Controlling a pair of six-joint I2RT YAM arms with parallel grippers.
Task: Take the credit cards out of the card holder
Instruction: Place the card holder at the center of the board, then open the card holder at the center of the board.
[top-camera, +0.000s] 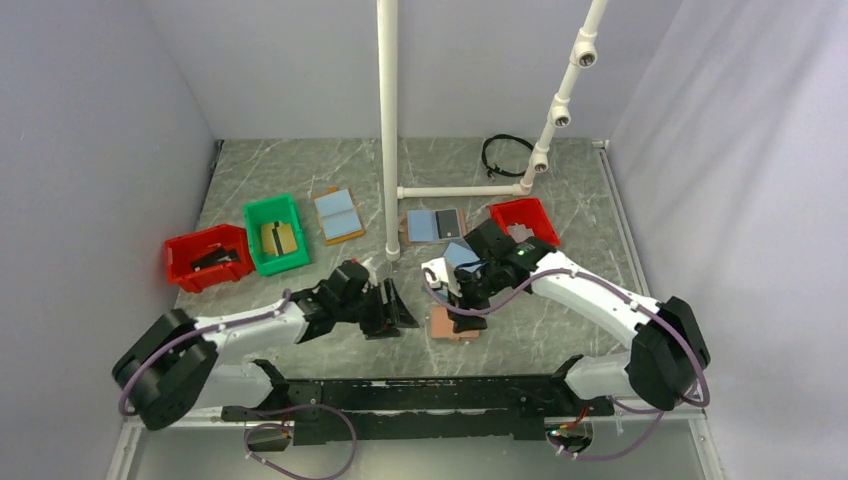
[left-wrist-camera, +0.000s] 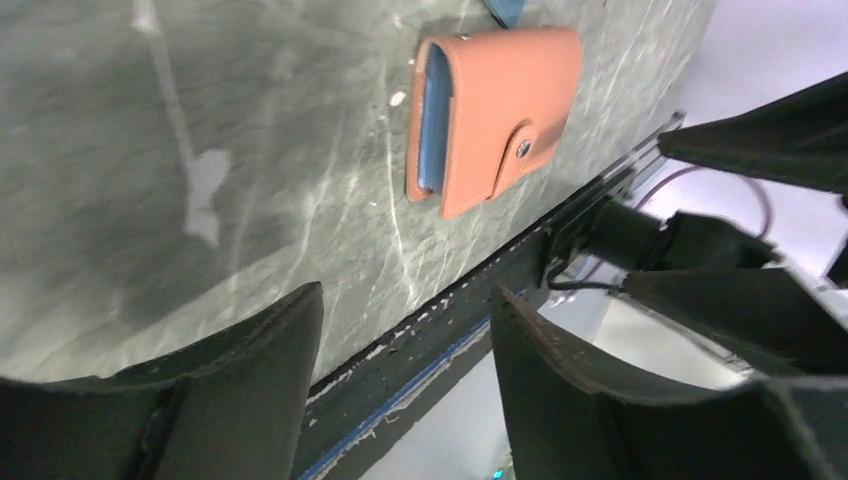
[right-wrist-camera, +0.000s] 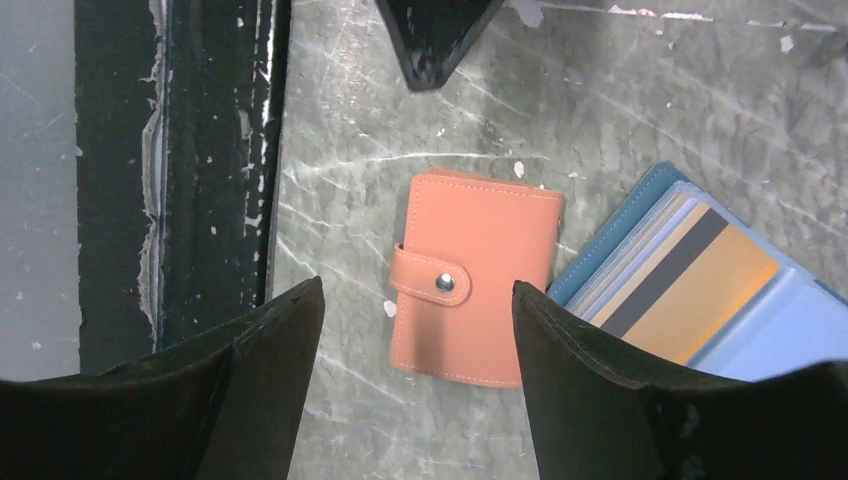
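Note:
The card holder (top-camera: 432, 225) lies open and flat behind the arms, tan-rimmed and light blue inside. One dark grey credit card (top-camera: 447, 222) shows in its right half. Neither wrist view takes it in. My right gripper (top-camera: 467, 305) (right-wrist-camera: 418, 287) hangs open over a closed salmon-brown snap wallet (right-wrist-camera: 480, 240) (top-camera: 450, 326), holding nothing. Left of that wallet, my left gripper (top-camera: 395, 305) (left-wrist-camera: 405, 295) is open and empty above the table's front edge. The wallet (left-wrist-camera: 490, 110) lies apart from its fingers.
A navy-rimmed holder with a yellow-striped card (right-wrist-camera: 690, 290) lies against the closed wallet. A tan holder with both halves blue (top-camera: 337, 214), a green bin (top-camera: 258, 215) and a red bin (top-camera: 180, 270) sit at the left. Another red bin (top-camera: 540, 215) and white pipes (top-camera: 388, 130) stand behind.

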